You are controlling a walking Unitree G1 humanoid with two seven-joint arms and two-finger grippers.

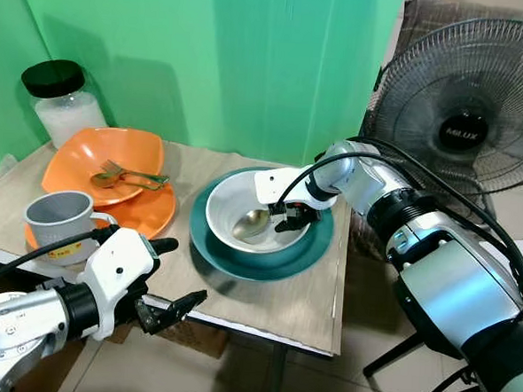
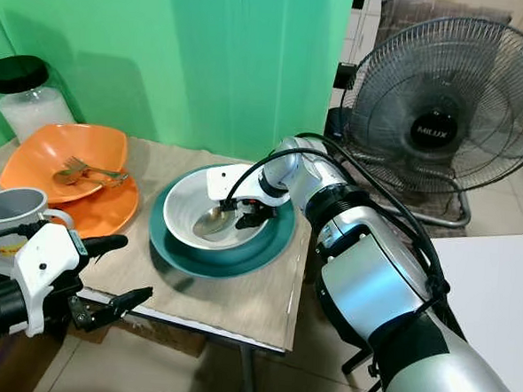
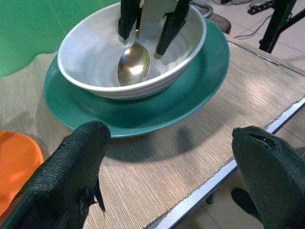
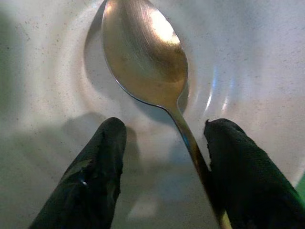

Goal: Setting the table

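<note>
Green-painted wall (image 1: pixel 252 62) backs a wood-grain desk (image 1: pixel 264 298) with a pale metal edge. Beside the desk, on the robot's right, stands a black wire-caged floor fan (image 1: pixel 466 111).

On the desk, a round teal plate (image 1: pixel 259 260) lies flat and carries a white ceramic bowl (image 1: pixel 234 203), which sits upright at its centre. To the robot's left of the plate, an orange squarish bowl (image 1: pixel 104 155) rests on an orange plate (image 1: pixel 149 214); a metal fork (image 1: pixel 125 179) lies inside this orange bowl. Just in front of the orange plate stands a grey mug (image 1: pixel 58 219), upright, handle toward the teal plate. Behind the orange bowl, against the wall, stands a clear glass jar with a black lid (image 1: pixel 61 99), holding a white granular content.

A polished metal spoon (image 4: pixel 143 52) lies in the white bowl, its bowl end on the floor of the dish and its handle running up between the two black fingers of the right hand (image 1: pixel 288 218). The right hand reaches down into the white bowl from the robot's right. Its fingers (image 4: pixel 102 171) are spread apart on either side of the handle; the handle lies close against one finger, but no clamping grip is visible, so the spoon appears released.

The left hand (image 1: pixel 172 279) hovers at the near edge of the desk, in front of the teal plate, with its two black fingers (image 3: pixel 71 167) wide apart and holding nothing.
</note>
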